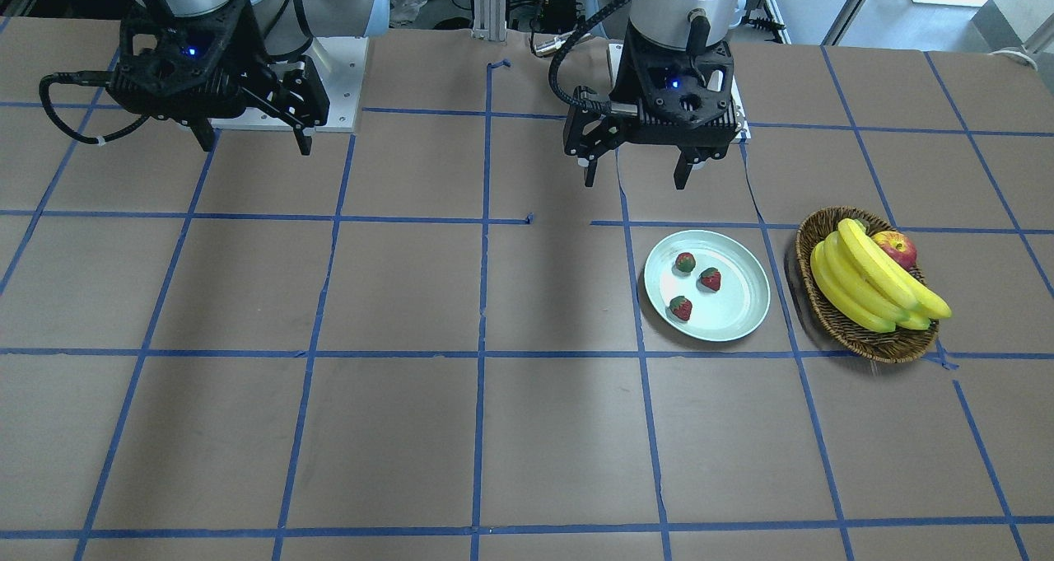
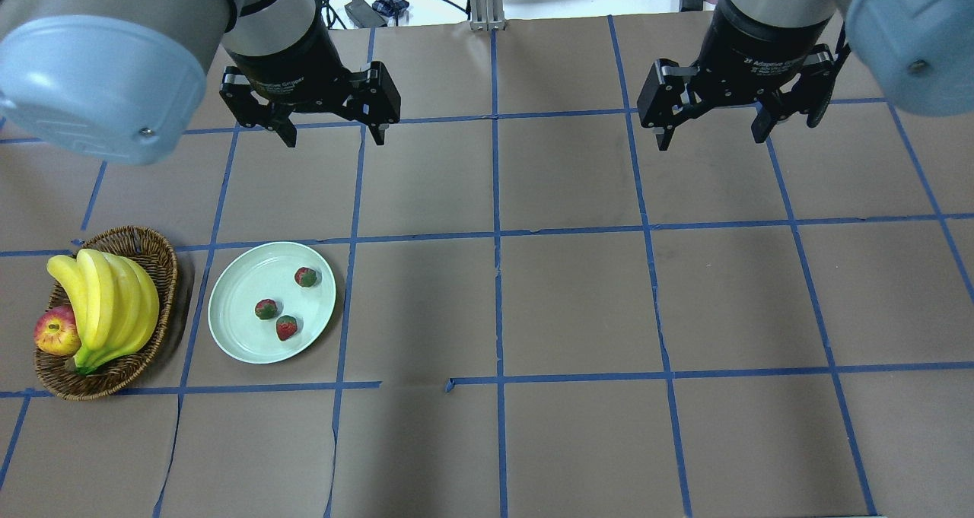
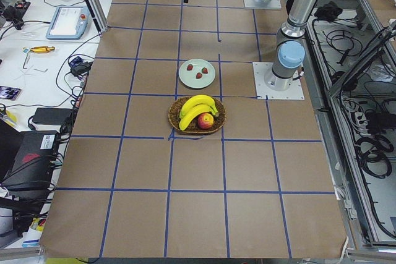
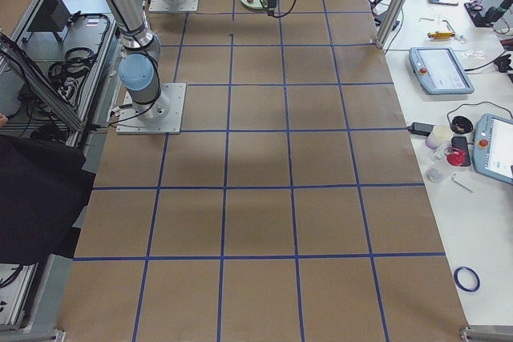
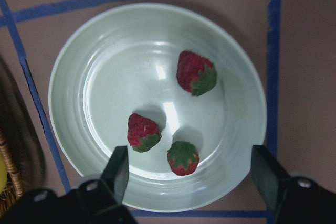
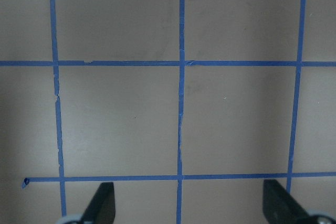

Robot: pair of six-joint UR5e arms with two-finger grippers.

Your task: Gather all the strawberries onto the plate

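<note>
Three strawberries (image 2: 306,277) (image 2: 265,309) (image 2: 286,327) lie inside the pale mint-green plate (image 2: 232,274) on the table's left side. They also show in the left wrist view (image 5: 195,72) (image 5: 143,132) (image 5: 183,157) and the front view (image 1: 685,262). My left gripper (image 2: 333,139) is open and empty, raised above the table just beyond the plate, with its wrist camera looking straight down on it. My right gripper (image 2: 711,141) is open and empty, raised over bare table on the right side.
A brown wicker basket (image 2: 141,246) with a bunch of bananas (image 2: 106,297) and a red-yellow apple (image 2: 55,329) stands just left of the plate. The table is brown paper with a blue tape grid (image 2: 496,233).
</note>
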